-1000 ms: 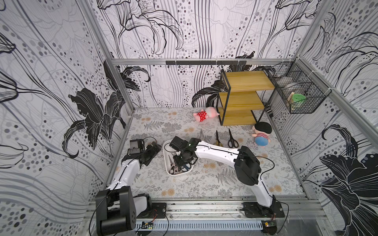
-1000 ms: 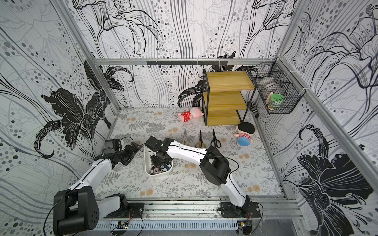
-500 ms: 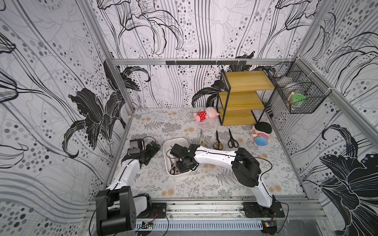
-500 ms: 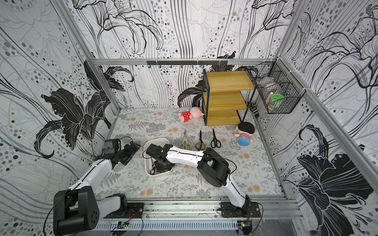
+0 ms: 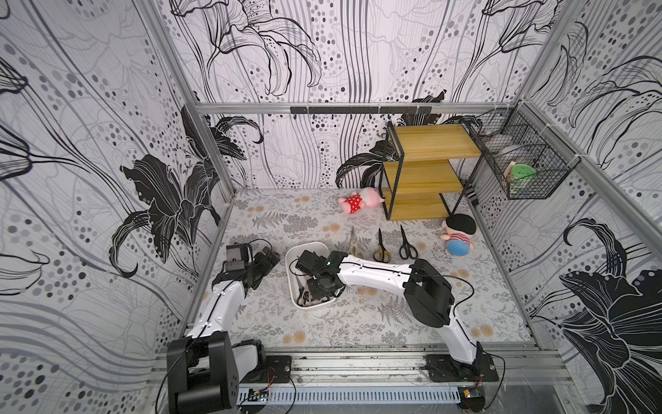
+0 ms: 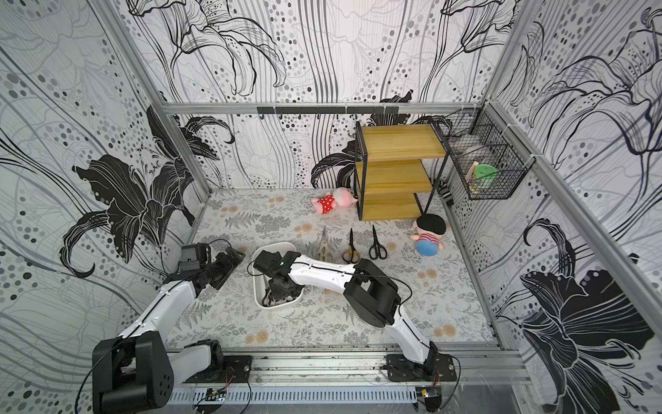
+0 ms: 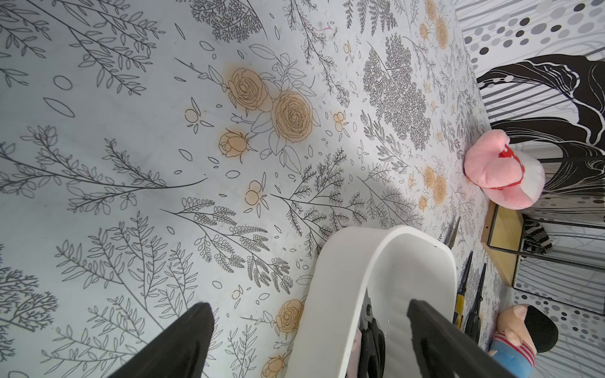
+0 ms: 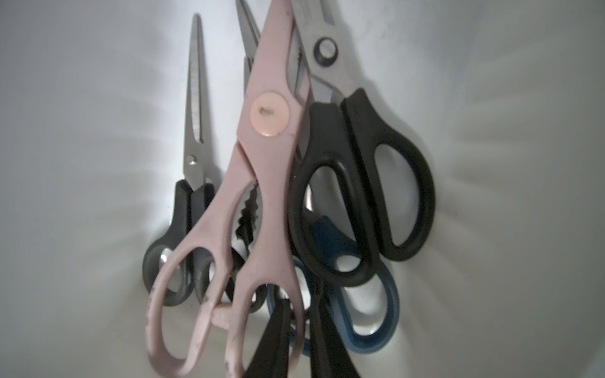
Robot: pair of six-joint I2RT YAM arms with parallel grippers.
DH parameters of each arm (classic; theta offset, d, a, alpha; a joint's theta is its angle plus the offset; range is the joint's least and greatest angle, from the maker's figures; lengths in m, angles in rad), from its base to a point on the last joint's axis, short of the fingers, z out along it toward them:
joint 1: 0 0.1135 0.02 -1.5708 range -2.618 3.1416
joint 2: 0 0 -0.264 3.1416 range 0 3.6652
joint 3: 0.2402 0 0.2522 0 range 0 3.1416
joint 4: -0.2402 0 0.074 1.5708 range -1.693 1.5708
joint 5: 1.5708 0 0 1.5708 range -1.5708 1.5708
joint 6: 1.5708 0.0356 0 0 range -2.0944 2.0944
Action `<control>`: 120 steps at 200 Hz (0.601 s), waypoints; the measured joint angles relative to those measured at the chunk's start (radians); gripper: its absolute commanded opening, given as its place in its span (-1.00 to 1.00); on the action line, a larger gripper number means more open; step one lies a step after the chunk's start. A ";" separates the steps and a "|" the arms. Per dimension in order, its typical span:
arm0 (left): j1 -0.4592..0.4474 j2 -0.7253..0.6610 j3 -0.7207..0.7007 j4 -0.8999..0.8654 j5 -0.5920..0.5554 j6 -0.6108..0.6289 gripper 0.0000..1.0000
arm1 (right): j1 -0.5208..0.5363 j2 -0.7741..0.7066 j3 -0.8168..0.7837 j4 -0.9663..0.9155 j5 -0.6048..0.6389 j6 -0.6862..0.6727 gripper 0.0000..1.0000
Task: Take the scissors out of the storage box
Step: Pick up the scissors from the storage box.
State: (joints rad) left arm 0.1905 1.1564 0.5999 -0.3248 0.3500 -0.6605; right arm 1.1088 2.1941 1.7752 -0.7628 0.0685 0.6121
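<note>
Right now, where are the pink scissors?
Right wrist view: pink scissors lie topmost in the box, between a small black pair and a large black pair.

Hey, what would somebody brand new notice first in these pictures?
Probably the tangle of scissors in the white storage box, where the right pincer straddles a handle loop of the pink scissors. Next, three more pairs lie in a neat row on the floral mat beside the box, in front of the wooden shelf.
</note>
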 measured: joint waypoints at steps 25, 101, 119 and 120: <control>0.000 -0.001 0.000 0.000 -0.001 0.000 0.95 | 0.000 0.017 0.012 0.004 0.000 -0.005 -0.81; 0.000 -0.004 -0.016 0.020 -0.010 0.001 0.95 | 0.000 0.017 0.021 0.004 -0.004 -0.014 -1.00; 0.000 -0.003 -0.033 0.033 -0.011 -0.001 0.95 | 0.000 0.017 0.046 -0.014 -0.005 -0.031 -1.00; 0.000 -0.002 -0.034 0.034 -0.011 -0.001 0.95 | 0.000 0.017 0.047 -0.015 -0.005 -0.031 -1.00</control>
State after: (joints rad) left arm 0.1905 1.1545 0.5655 -0.2905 0.3389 -0.6617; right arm 1.1088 2.2112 1.8225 -0.7780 0.0639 0.5808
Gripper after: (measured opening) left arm 0.974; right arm 0.079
